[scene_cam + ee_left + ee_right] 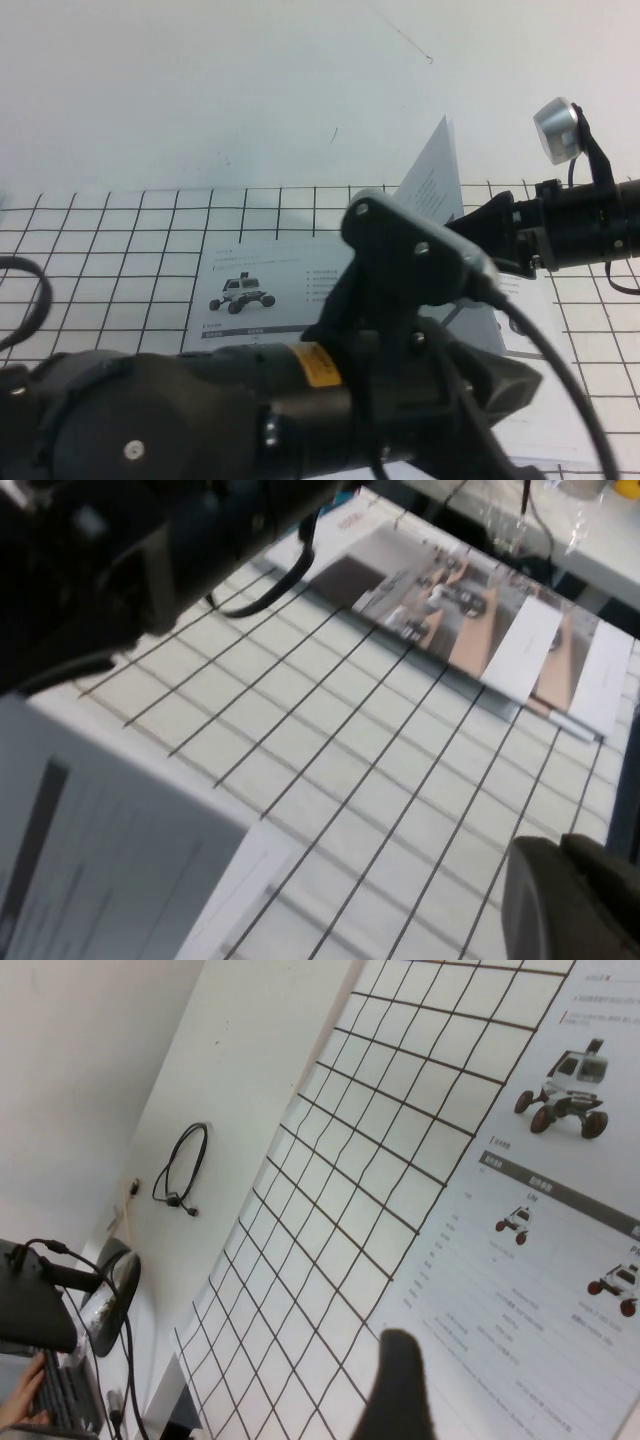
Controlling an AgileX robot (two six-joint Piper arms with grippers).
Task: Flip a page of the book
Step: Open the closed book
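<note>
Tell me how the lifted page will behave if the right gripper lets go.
The page stands raised beside the right gripper; being a thin leaf, it is probably floppy and light, and may fall either way. Its surface looks glossy, so it could slip. The left gripper hovers over the open book.

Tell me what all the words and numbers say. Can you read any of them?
None can be read.
The book: grey bars and small text beside robot-car photos, too small.
The page, standing up where the right gripper reaches from the right: fine print, too small.
Yellow sticker on the left arm: blurred.
The left gripper hangs over the book; the gridded cloth has lines only.
</note>
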